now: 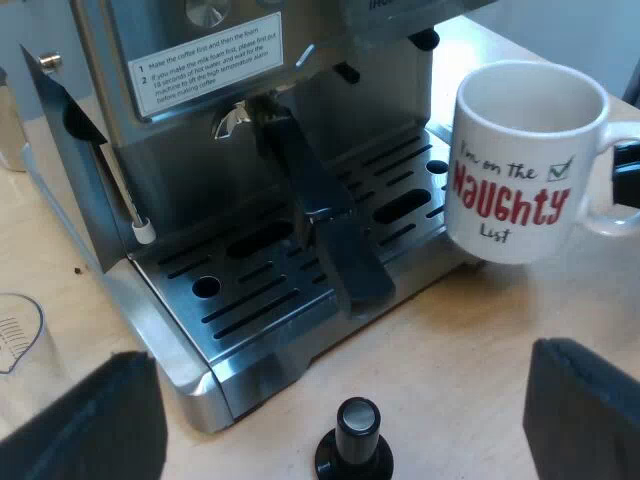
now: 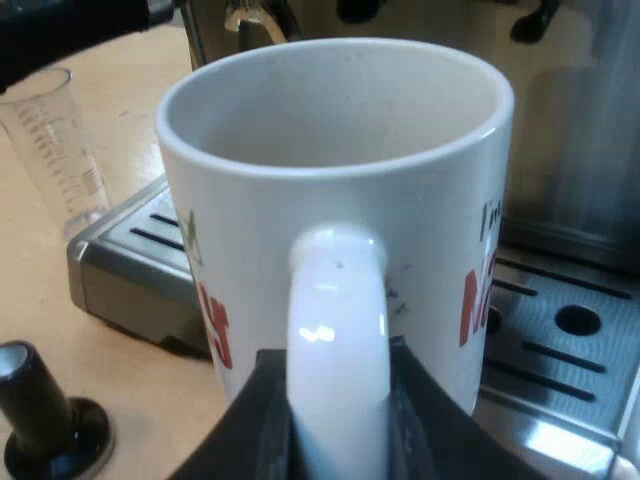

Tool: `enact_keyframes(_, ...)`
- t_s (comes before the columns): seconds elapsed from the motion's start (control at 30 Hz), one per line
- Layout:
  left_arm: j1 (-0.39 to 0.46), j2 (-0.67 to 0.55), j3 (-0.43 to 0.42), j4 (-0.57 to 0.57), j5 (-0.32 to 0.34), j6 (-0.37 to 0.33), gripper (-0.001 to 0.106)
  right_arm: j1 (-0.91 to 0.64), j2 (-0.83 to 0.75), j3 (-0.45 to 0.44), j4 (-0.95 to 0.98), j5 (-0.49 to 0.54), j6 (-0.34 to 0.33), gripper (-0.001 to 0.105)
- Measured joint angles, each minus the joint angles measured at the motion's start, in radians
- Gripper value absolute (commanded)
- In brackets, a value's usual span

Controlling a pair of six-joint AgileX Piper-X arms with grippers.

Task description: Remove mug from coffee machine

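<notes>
Mug (image 1: 520,160): right claw (image 2: 338,400) is clamping its handle beside drip tray (image 1: 270,300) of espresso machine (image 1: 190,170). Left claw (image 1: 338,355) is hovering wide apart above tamper (image 1: 356,440) on worktop (image 1: 470,360).

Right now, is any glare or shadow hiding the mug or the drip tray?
Left wrist view: mug evenly lit, lettering plain; mild sheen on the drip tray, slots clear. Right wrist view: highlight on the mug's handle, streaky reflections on the machine.
</notes>
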Motion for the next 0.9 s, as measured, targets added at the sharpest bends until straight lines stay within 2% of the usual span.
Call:
enact_keyframes(0.4, 0.0, 0.0, 0.0, 0.0, 0.0, 0.0, 0.087, 0.0, -0.281, 0.0, 0.333, 0.034, 0.0, 0.0)
enact_keyframes(0.73, 0.0, 0.0, 0.0, 0.0, 0.0, 0.0, 0.087, 0.0, -0.477, 0.0, 0.507, 0.058, 0.0, 0.0)
enact_keyframes(0.9, 0.0, 0.0, 0.0, 0.0, 0.0, 0.0, 0.087, 0.001, -0.555, 0.0, 0.575, 0.134, 0.008, 0.0)
